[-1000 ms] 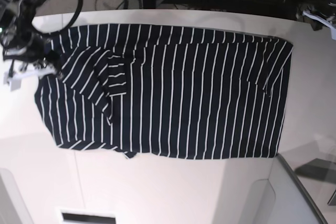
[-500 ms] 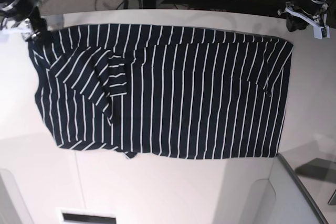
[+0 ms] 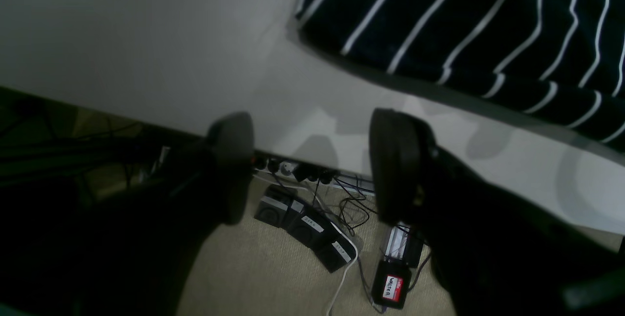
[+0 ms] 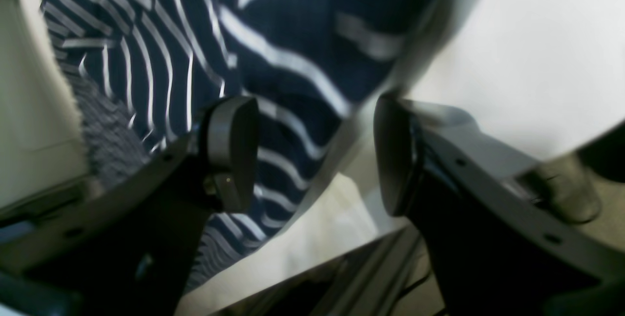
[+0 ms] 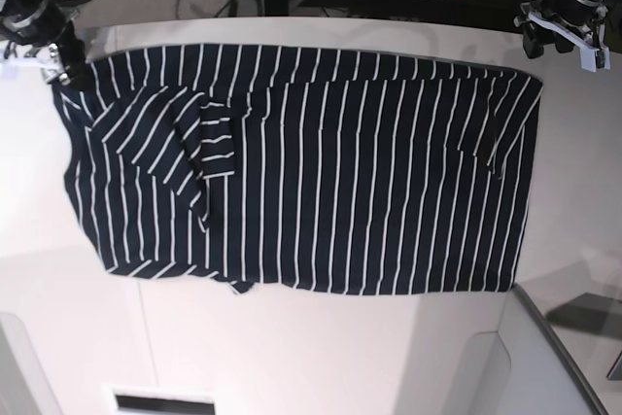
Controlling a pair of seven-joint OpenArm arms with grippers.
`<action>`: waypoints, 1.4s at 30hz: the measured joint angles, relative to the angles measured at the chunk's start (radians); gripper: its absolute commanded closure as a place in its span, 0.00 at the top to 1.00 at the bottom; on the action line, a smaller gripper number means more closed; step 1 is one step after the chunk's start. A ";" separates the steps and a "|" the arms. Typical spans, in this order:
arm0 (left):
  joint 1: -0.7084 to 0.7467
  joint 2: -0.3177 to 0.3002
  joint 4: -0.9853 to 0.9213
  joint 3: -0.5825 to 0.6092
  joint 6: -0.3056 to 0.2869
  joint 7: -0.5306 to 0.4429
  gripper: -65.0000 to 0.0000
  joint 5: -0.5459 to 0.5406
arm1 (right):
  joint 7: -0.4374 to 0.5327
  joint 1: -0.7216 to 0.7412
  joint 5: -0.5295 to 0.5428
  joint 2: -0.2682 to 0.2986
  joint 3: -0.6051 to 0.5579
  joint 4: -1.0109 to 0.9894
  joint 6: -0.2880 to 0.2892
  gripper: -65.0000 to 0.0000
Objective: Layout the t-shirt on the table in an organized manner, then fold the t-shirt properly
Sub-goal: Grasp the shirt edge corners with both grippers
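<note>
In the base view, the t-shirt (image 5: 301, 167) lay spread flat across the table (image 5: 292, 357). Its far-left corner, bunched inward a second earlier, now reached out toward the table's back edge. The right gripper (image 5: 53, 51), earlier lower over the sleeve, sat at that corner; the left gripper (image 5: 549, 31), earlier barely in view, hung just beyond the far-right corner.

In the left wrist view, the left gripper (image 3: 312, 164) had its jaws spread and empty above the table edge, the shirt hem (image 3: 468, 76) close by. A floor device (image 3: 390, 289) carried a red-and-white label, unreadable.

In the right wrist view, the right gripper (image 4: 315, 152) stood parted, the striped cloth blurred beneath and nothing between its fingers.
</note>
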 measured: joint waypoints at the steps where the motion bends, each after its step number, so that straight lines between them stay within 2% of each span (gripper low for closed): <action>1: 0.000 0.000 0.000 0.000 0.000 -0.001 0.56 -0.001 | 0.002 -0.002 0.002 0.000 0.000 0.000 0.000 0.55; 8: 0.000 0.000 0.000 0.000 0.000 0.000 0.56 -0.001 | 0.067 0.025 0.023 0.004 0.000 -0.062 0.017 0.54; 10: -0.002 0.003 0.000 0.000 0.000 0.000 0.56 0.002 | 0.069 0.043 0.028 0.024 -0.004 -0.097 0.024 0.44; 14: -0.038 0.002 -0.014 -0.004 0.000 -0.001 0.56 -0.003 | 0.068 0.053 0.030 0.033 -0.005 -0.145 0.026 0.09; 17: -0.055 -0.002 -0.055 -0.005 -0.002 0.000 0.56 -0.003 | 0.025 0.059 0.019 0.034 -0.005 -0.158 0.082 0.02; 23: -0.122 -0.002 -0.098 -0.003 0.001 -0.001 0.56 -0.004 | 0.015 0.059 0.018 0.032 -0.008 -0.158 0.087 0.01; 28: -0.123 -0.003 -0.163 -0.011 0.002 0.001 0.56 0.000 | 0.013 0.055 0.018 0.033 -0.007 -0.155 0.087 0.00; 33: -0.196 -0.003 -0.280 -0.151 -0.003 -0.018 0.56 -0.020 | 0.009 0.055 0.014 0.039 -0.008 -0.153 0.092 0.00; 42: -0.232 -0.008 -0.328 -0.161 -0.004 -0.042 0.56 -0.027 | 0.005 0.054 0.006 0.058 -0.009 -0.156 0.091 0.00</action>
